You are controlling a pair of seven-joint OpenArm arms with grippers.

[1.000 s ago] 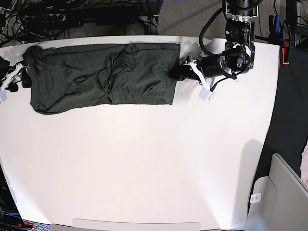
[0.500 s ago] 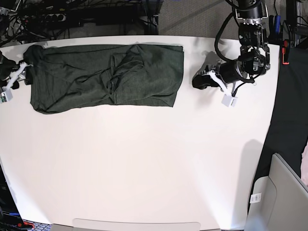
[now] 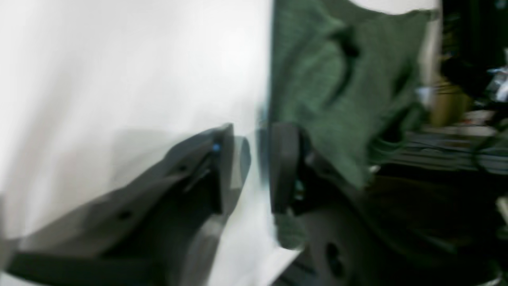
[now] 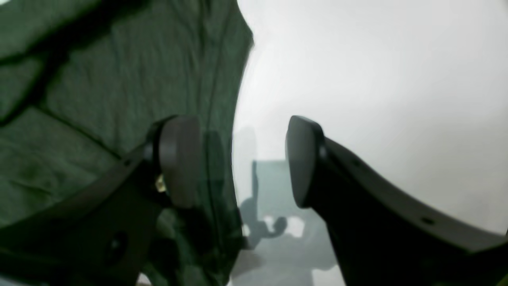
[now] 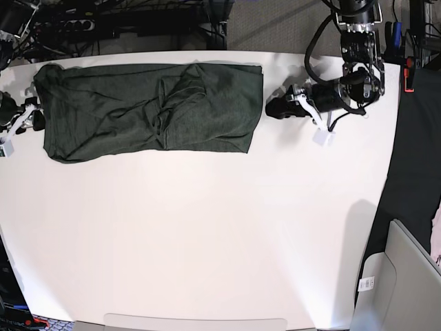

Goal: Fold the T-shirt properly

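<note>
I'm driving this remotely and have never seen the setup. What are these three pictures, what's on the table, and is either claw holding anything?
The base view looks straight down on a white table. The T-shirt, dark green, lies along its far edge, folded into a long band. Two robot arms work it. The left gripper is on that view's right, just off the shirt's edge; the right gripper is at the opposite end. The other two pictures come from cameras on the wrists, looking out between each claw's fingers. The left wrist's is blurred. The right gripper's jaws stand apart with the shirt's edge and table showing between them. The left's show a narrow gap beside the cloth. Neither holds anything.

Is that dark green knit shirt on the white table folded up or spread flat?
Partly folded: the dark green knit shirt lies as a long rumpled band, no sleeves sticking out.
</note>
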